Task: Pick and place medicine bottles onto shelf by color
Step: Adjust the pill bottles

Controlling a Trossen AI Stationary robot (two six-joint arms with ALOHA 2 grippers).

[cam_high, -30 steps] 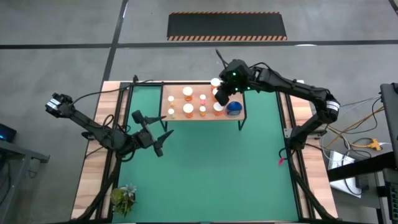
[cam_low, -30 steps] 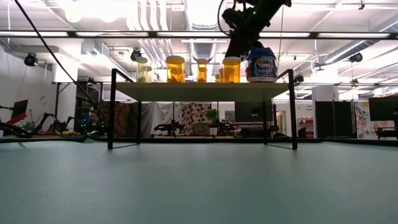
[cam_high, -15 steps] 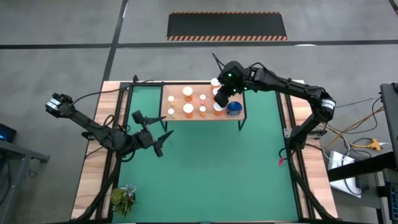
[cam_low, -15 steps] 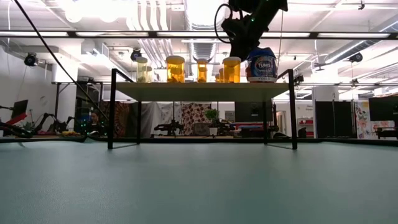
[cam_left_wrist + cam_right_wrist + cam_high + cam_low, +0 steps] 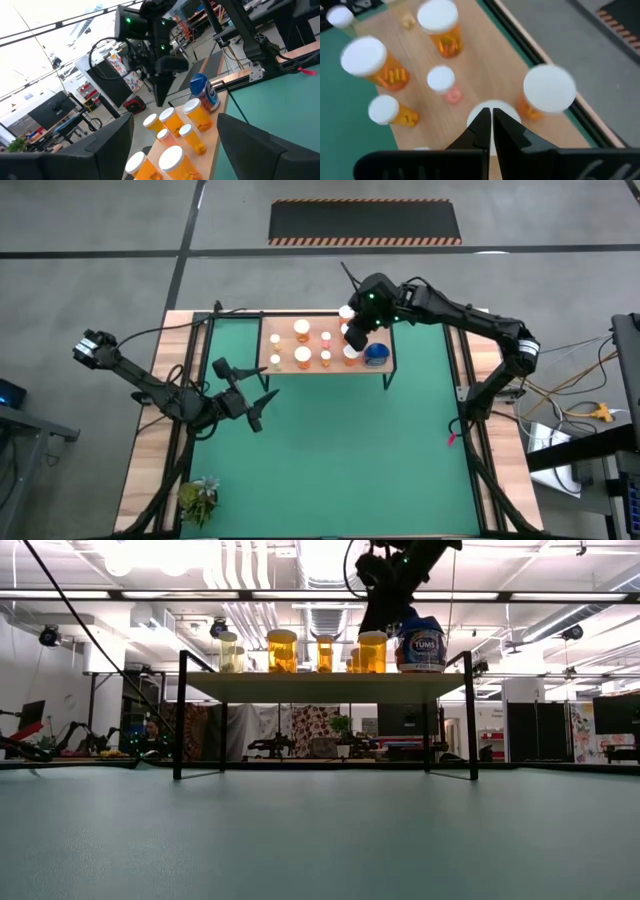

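My clenched, empty right end effector (image 5: 487,120) hovers above the low light-wood shelf (image 5: 283,367) of orange white-capped medicine bottles (image 5: 302,356); next I should retreat.

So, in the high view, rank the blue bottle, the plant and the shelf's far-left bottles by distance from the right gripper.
1. Blue bottle: on the shelf, right end, just beside the right gripper.
2. Far-left bottles: at the shelf's opposite end.
3. Plant: off the shelf, at the table's near-left corner.
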